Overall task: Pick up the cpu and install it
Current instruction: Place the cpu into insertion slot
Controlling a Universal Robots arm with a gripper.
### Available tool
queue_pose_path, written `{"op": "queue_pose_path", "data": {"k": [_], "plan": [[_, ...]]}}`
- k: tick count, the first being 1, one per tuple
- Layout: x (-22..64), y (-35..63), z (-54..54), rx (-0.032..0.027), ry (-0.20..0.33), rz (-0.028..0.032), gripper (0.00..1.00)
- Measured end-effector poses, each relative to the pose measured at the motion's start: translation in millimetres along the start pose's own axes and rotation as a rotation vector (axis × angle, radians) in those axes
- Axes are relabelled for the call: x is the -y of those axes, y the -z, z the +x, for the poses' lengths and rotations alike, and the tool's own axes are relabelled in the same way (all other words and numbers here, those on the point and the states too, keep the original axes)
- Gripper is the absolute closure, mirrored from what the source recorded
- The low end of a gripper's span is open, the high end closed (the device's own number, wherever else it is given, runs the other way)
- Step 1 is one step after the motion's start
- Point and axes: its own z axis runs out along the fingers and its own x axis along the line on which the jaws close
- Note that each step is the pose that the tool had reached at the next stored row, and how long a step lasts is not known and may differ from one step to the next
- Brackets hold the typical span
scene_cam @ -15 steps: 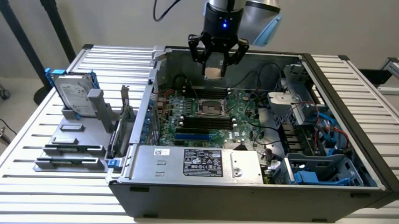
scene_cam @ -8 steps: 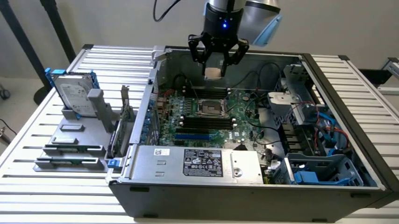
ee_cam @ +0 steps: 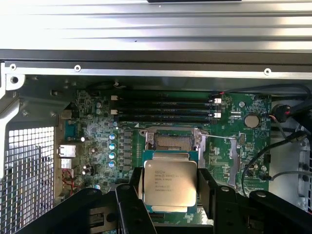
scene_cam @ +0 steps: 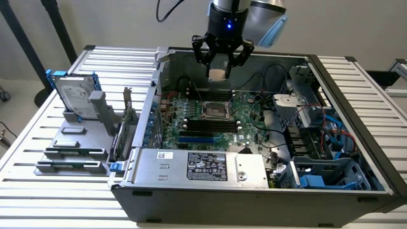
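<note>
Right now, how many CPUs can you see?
1: the cpu is held in the gripper above the motherboard, near the open socket, which looks empty. Others may be hidden.

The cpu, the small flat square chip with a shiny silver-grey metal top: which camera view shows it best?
The wrist view. The cpu faces the camera, its printed metal top clear, held by the black gripper. The exterior view shows it as a small pale square under the gripper, above the open grey metal computer case.

There are one cpu (ee_cam: 169, 184), one hand (scene_cam: 222, 64), one hard drive (scene_cam: 75, 95) and one computer case (scene_cam: 254, 202).
</note>
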Motion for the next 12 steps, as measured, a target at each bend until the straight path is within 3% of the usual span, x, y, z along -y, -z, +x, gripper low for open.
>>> {"op": "queue_pose_path", "data": {"k": [5, 12], "plan": [[0.0, -0.3, 0.3, 0.0011, -0.013, -0.0003, 0.45], [0.2, -2.5, 0.3, 0.0105, -0.126, -0.0045, 0.45]]}}
